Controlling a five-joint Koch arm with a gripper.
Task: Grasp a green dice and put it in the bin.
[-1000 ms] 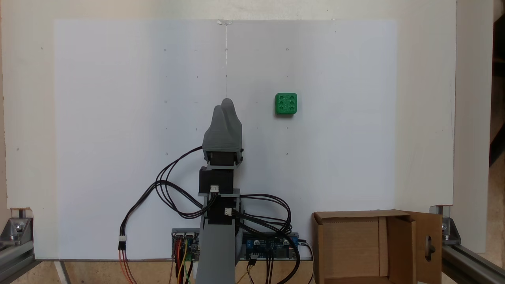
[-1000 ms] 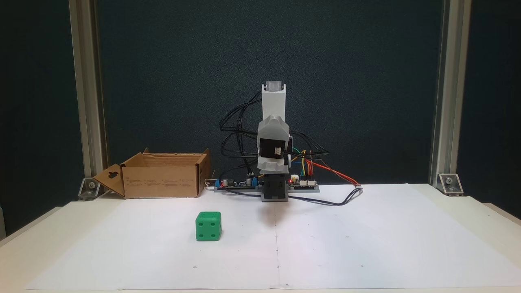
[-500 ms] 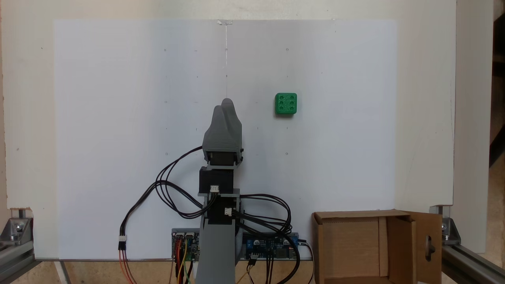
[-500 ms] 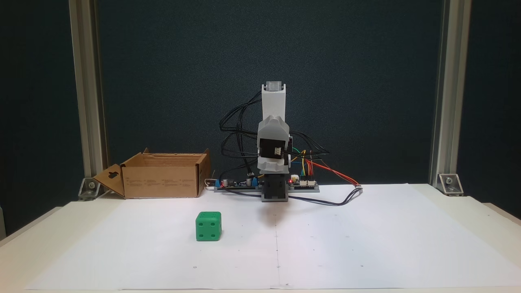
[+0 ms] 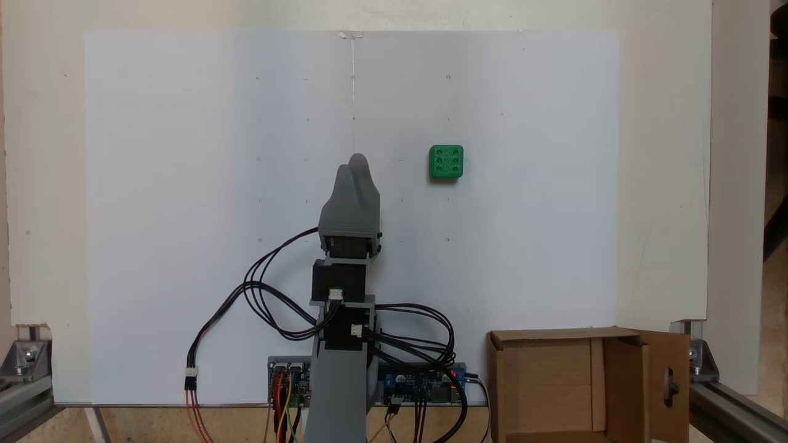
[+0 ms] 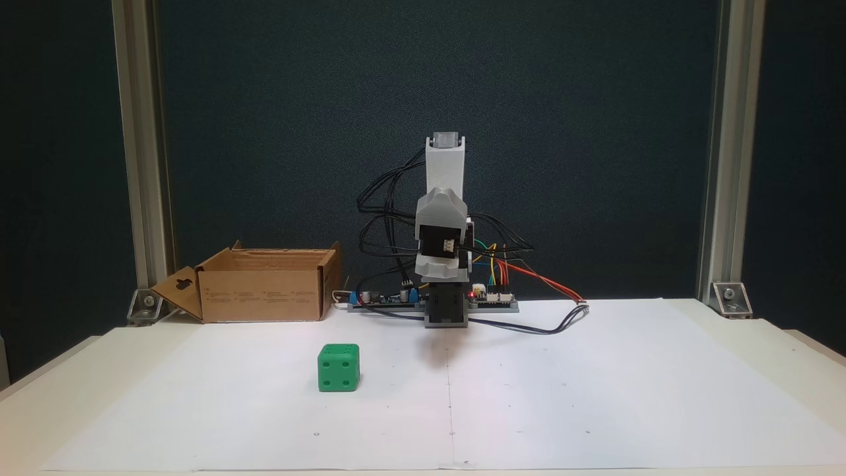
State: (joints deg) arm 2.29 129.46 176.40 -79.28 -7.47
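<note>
claw (image 5: 357, 161) part open, empty, has nudged slightly right; green dice (image 5: 446, 162) unmoved.

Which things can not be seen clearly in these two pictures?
- Gripper: in a fixed view from above the jaws lie close together; a gap cannot be judged. In the front fixed view the arm's own housing hides the tips.
- Bin: the picture's lower edge cuts off its near part; in the front fixed view its walls hide the inside.
- Green dice: underside and far faces are hidden.
- Print on the bin's front: too small to read.
</note>
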